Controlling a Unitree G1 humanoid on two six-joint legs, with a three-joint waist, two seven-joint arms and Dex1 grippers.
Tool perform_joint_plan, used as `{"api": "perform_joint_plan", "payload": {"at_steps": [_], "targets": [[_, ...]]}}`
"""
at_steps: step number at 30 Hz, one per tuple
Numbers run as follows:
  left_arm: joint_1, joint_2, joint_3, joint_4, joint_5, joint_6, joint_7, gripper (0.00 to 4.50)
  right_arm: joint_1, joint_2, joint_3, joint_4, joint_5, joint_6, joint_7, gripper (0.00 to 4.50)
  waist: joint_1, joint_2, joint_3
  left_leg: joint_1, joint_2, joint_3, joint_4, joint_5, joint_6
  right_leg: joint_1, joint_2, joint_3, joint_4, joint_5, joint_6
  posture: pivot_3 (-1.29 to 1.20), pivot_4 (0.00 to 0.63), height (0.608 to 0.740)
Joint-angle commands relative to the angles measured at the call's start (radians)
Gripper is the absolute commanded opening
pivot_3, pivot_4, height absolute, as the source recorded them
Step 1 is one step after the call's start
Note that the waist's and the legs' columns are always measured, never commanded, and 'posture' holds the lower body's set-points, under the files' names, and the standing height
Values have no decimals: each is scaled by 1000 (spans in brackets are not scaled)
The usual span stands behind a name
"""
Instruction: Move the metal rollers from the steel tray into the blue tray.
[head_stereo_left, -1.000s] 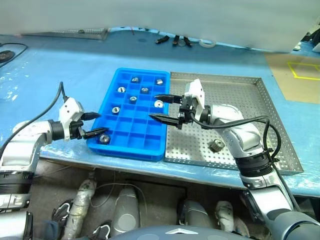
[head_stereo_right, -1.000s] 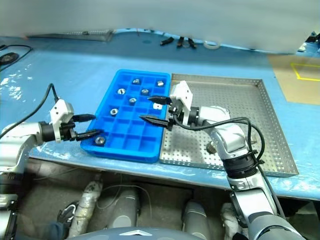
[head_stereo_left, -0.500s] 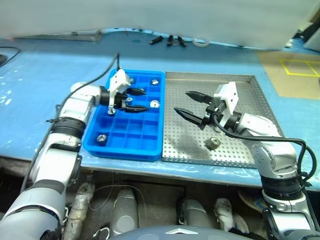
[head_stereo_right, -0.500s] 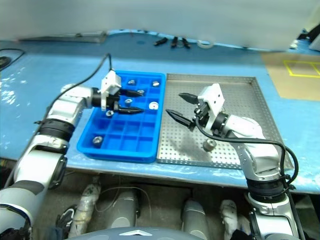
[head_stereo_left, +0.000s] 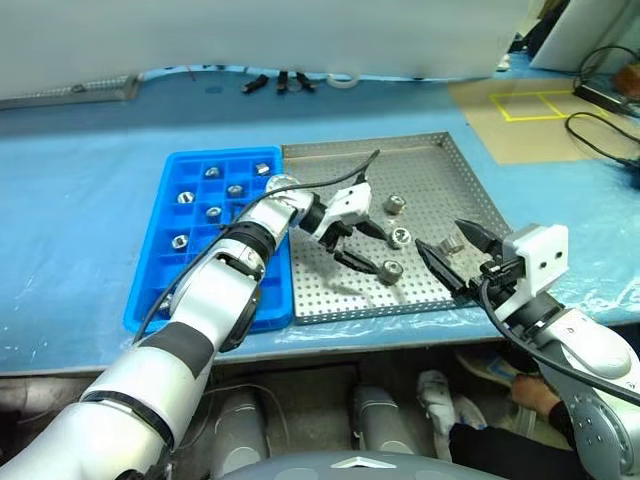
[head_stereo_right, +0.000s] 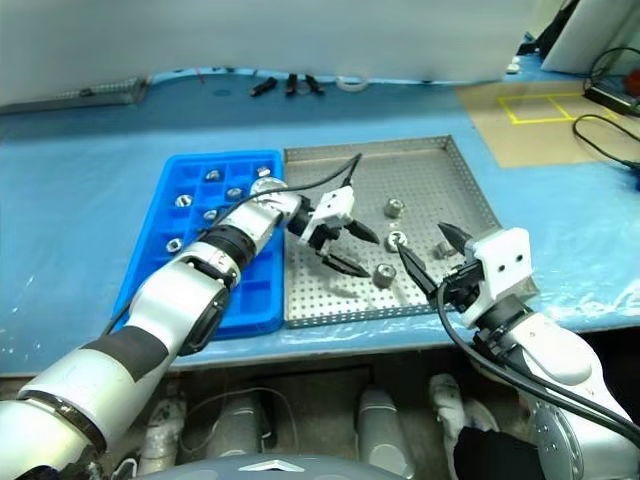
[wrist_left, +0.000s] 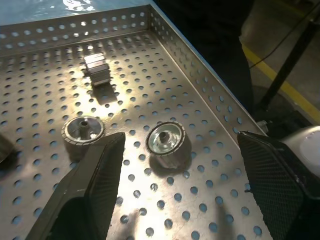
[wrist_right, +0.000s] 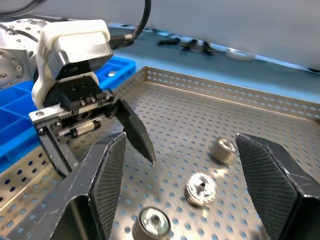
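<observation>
Bench (head_stereo_left: 80, 150): blue-covered, carries both trays side by side, touching along their long edges, so a transfer is a short reach.

Steel tray (head_stereo_left: 440, 160): holds four metal rollers (head_stereo_left: 391, 268) loose on its perforated floor.

Blue tray (head_stereo_left: 150, 300): several rollers already sit in separate compartments; the job appears part done.

Left gripper (head_stereo_left: 357, 247): reaches across the blue tray into the steel tray, jaws wide apart and empty, one roller just ahead between them, apparently lined up for a pick.

Right gripper (head_stereo_left: 455, 252): over the steel tray's right side, jaws wide and empty, rollers just beyond, likely standing clear.
</observation>
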Motion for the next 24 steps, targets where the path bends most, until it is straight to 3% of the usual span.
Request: {"api": "perform_joint_plan", "payload": {"at_steps": [1, 5, 10, 14, 24], "targets": [[-25, -29, -9, 21, 52, -25, 54, 3764, 46, 19, -40, -83, 13, -3, -49, 3689, -13, 0, 0, 0, 0, 0, 1, -1, 2, 2, 0, 0, -1, 0, 1, -754, 150, 740], [-24, -86, -24, 46, 130, -15, 291, 3764, 100, 27, -46, -109, 3, -13, -75, 3689, -31, 0, 0, -1, -2, 1, 12, -8, 12, 8, -2, 0, -6, 1, 2, -774, 150, 740], [-13, -126, -3, 56, 141, 13, 315, 3764, 137, 28, -58, -123, 4, -23, -92, 3689, -62, 0, 0, -3, -12, 2, 14, -12, 17, 8, -10, 0, -8, 0, 3, -784, 150, 740], [5, -140, -13, 61, 165, 27, 331, 4457, 149, 24, -61, -122, 4, -29, -100, 3689, -97, 0, 0, -3, -16, 3, 15, -14, 21, 9, -16, 0, -8, -1, 7, -782, 150, 740], [21, -103, -24, 70, 223, 80, 297, 4457, 144, 22, -27, -100, -7, -39, -102, 3689, -166, 1, 0, -17, -18, -1, 26, -20, 31, 8, -22, -9, -10, -3, 10, -765, 150, 740]]}}
